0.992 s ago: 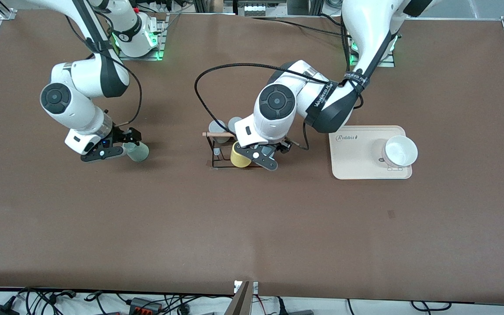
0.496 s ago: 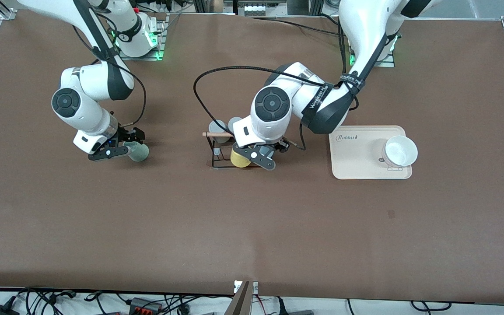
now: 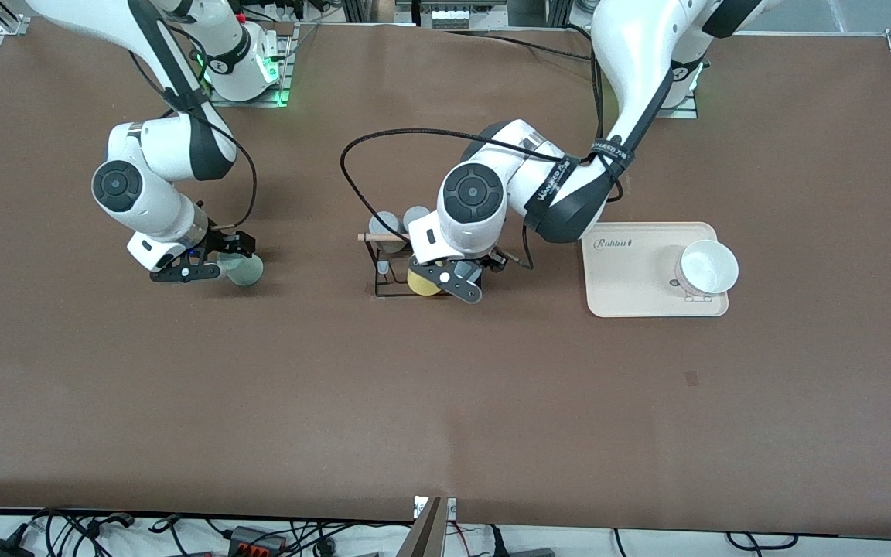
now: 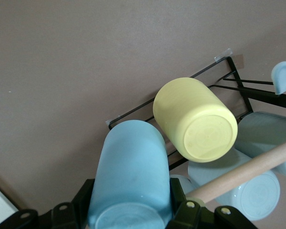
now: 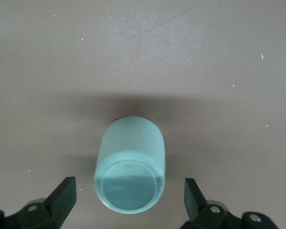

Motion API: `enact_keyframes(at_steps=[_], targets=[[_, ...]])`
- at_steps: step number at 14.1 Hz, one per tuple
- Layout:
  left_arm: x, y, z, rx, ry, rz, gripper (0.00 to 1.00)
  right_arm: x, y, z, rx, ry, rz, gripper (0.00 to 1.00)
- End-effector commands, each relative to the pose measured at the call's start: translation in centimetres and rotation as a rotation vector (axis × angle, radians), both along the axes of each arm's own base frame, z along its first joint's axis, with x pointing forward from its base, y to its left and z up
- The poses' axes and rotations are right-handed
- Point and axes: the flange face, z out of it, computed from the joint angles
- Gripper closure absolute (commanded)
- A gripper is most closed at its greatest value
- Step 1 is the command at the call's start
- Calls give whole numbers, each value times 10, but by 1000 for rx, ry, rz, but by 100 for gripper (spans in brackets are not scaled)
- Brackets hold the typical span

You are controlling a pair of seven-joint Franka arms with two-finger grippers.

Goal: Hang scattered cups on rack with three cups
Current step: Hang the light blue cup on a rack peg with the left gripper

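Left gripper [image 4: 128, 217] clamps the light blue cup [image 4: 128, 176] over the rack [image 3: 384, 267], now closer to the yellow cup [image 4: 195, 125]; hanging looks imminent. Right gripper [image 5: 128, 198], fingers spread, has settled around the mint-green cup [image 5: 129, 164], toward the right arm's end from the rack, ungrasped.

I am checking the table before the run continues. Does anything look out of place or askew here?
Only the mint-green cup is out of place: it stands alone toward the right arm's end of the table, apart from the rack, between the open right gripper. The left gripper holds the blue cup at the rack. Nothing looks spilled or damaged.
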Motion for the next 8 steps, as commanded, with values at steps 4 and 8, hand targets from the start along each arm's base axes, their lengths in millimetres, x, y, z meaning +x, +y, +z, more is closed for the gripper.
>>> enact_keyframes(at_steps=[4,8], targets=[[-5,-21,-27,1,-11,-20,60,-2,2,-7,-9,-4,-16,0],[1,-12,-16,0,-19,-5,9,-1,0,-19,-9,-4,-18,0]])
